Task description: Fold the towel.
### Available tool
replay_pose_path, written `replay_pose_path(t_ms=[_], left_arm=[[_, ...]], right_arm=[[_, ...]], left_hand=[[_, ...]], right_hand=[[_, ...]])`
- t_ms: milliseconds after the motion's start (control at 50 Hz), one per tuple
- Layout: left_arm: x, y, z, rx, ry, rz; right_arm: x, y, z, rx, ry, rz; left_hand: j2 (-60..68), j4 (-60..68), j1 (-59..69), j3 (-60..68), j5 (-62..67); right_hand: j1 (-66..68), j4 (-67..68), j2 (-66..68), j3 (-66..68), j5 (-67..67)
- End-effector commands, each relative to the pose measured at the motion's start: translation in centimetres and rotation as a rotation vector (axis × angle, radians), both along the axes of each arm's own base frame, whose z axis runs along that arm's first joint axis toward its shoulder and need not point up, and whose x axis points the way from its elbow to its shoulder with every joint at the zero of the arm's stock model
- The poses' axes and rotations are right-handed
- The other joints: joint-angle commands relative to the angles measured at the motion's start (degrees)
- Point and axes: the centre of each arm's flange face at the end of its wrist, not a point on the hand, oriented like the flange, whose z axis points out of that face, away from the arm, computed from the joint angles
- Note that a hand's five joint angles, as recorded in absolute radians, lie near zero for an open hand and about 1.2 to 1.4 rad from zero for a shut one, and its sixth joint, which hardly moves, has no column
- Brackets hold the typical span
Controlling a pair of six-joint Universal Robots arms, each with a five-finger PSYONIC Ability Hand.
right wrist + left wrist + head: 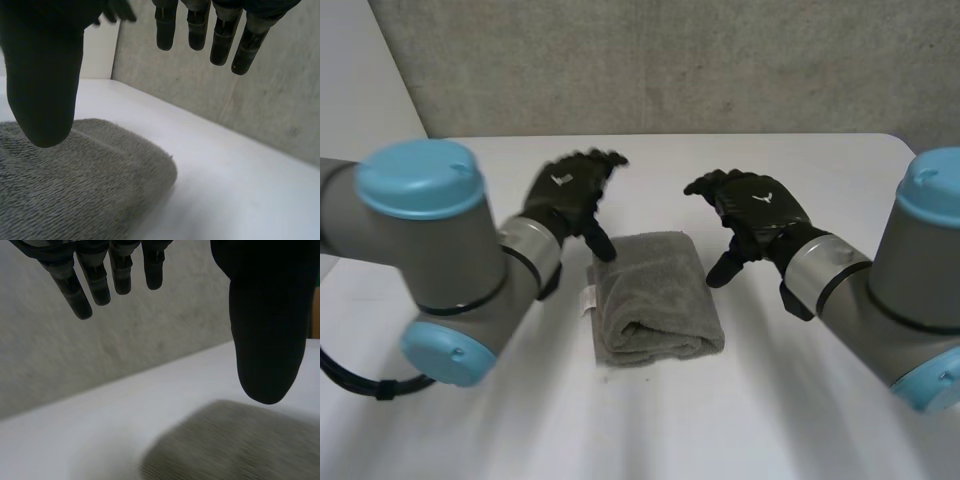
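Closest in, left arm and right arm flanking a white table. Mid-table, lying flat: grey towel, folded into a thick block. Over its far corners, left hand and right hand, both wide open, fingers relaxed, empty.

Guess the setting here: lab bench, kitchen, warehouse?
Probably a robot lab bench: a plain white table against a bare grey concrete-looking wall, with a folded grey terry towel lying between the robot's black left hand and black right hand, both open.
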Motion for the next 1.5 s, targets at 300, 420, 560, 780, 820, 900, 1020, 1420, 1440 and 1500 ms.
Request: replay_pose_path(t_ms=[300,420,560,780,820,900,1020,1420,1440,1500], left_arm=[[-1.5,1.2,-8.7,0.235,-0.199,0.140],[-1.1,1.6,-9.2,0.248,-0.214,0.141],[-1.3,2.1,-9.6,0.243,-0.255,0.111],[-1.7,1.8,-6.4,0.165,-0.217,0.104],[-1.5,1.5,-4.4,0.128,-0.183,0.113],[-0.3,0.8,-0.2,0.056,-0.113,0.149],[3.7,0.2,8.2,-0.087,0.010,0.239],[10.8,1.6,15.1,-0.045,0.102,0.190],[10.8,1.6,15.1,-0.045,0.102,0.190],[10.8,1.6,15.0,-0.043,0.101,0.186]], right_arm=[[2.1,-3.4,-7.7,0.297,0.060,0.119],[2.7,-3.9,-8.9,0.193,0.192,0.151],[2.4,-4.6,-8.4,0.102,0.277,0.104],[1.4,-5.3,-3.0,-0.093,0.329,0.034],[1.0,-5.3,-0.1,-0.154,0.297,0.009],[-0.2,-5.6,3.2,-0.213,0.255,-0.060],[-3.4,-5.6,9.4,-0.265,0.097,-0.256],[-7.4,-3.4,13.8,-0.222,0.048,-0.291],[-7.3,-3.3,13.8,-0.209,0.037,-0.280],[-7.3,-3.2,13.8,-0.194,0.016,-0.276]], left_hand=[[2.6,2.6,2.6,2.5,3.0],[2.6,2.6,2.6,2.5,3.0],[2.4,2.4,2.4,2.4,2.8],[1.6,1.6,1.6,1.5,2.0],[0.7,0.7,0.7,0.7,1.2],[-0.5,-0.4,-0.5,-0.5,0.0],[-1.1,-1.1,-1.1,-1.2,-0.7],[-1.8,-1.8,-1.8,-1.9,-1.4],[-1.8,-1.8,-1.8,-1.9,-1.4],[-1.8,-1.8,-1.8,-1.9,-1.4]], right_hand=[[-2.0,-3.5,-3.3,-2.1,-3.6],[-2.0,-3.5,-3.3,-2.1,-3.6],[-2.0,-3.5,-3.3,-2.1,-3.6],[-2.0,-3.5,-3.3,-2.1,-3.6],[-2.0,-3.5,-3.3,-2.1,-3.6],[-2.0,-3.5,-3.3,-2.1,-3.6],[-2.0,-3.5,-3.3,-2.1,-3.6],[-2.0,-3.5,-3.3,-2.1,-3.6],[-2.0,-3.5,-3.3,-2.1,-3.6],[-2.0,-3.5,-3.3,-2.1,-3.6]])
